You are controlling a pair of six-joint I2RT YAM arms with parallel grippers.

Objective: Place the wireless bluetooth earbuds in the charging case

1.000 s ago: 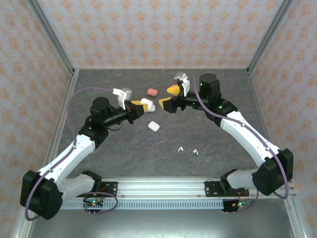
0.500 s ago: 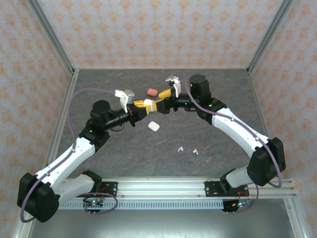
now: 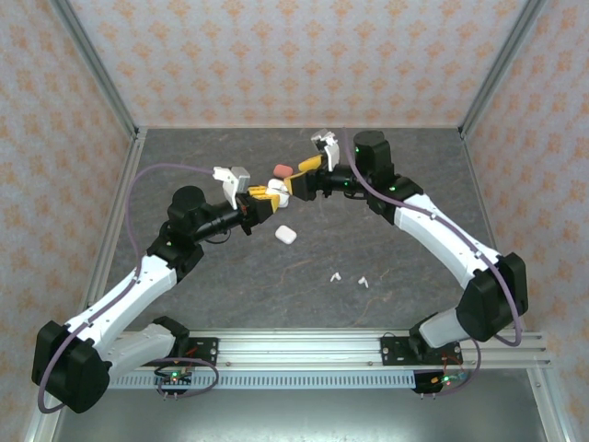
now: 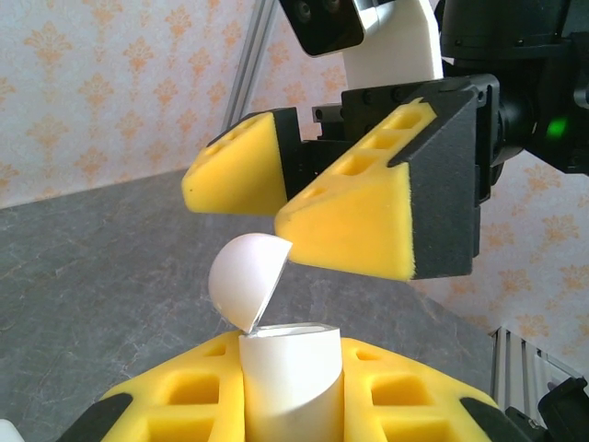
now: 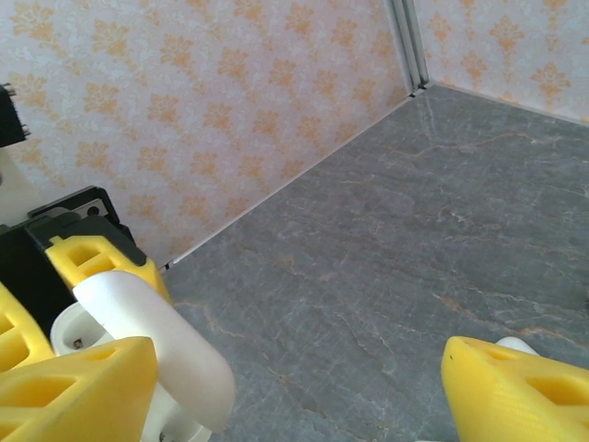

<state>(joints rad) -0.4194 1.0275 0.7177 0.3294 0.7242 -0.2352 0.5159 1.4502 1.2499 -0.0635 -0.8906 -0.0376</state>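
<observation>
Right gripper (image 3: 299,177) now nearer, jaws wide, pad (image 4: 350,221) against lid (image 4: 241,276) of charging case (image 4: 290,378) (white, open) tight in left gripper (image 3: 264,195).

The dark grey worktop (image 3: 258,295) has a marbled, stone-like surface crossed by pale veins. Behind the worktop rises a back wall (image 3: 304,55) papered in a pale tint with rows of orange damask motifs. A left wall (image 3: 46,166) and a right wall (image 3: 552,166) in the same paper flank the worktop's sides. Slanting aluminium posts (image 3: 97,69) stand at the worktop's far corners. A slotted aluminium rail (image 3: 304,347) runs along its near edge, with plain sheet metal (image 3: 304,419) just past that. The light is even and the shadows soft.
</observation>
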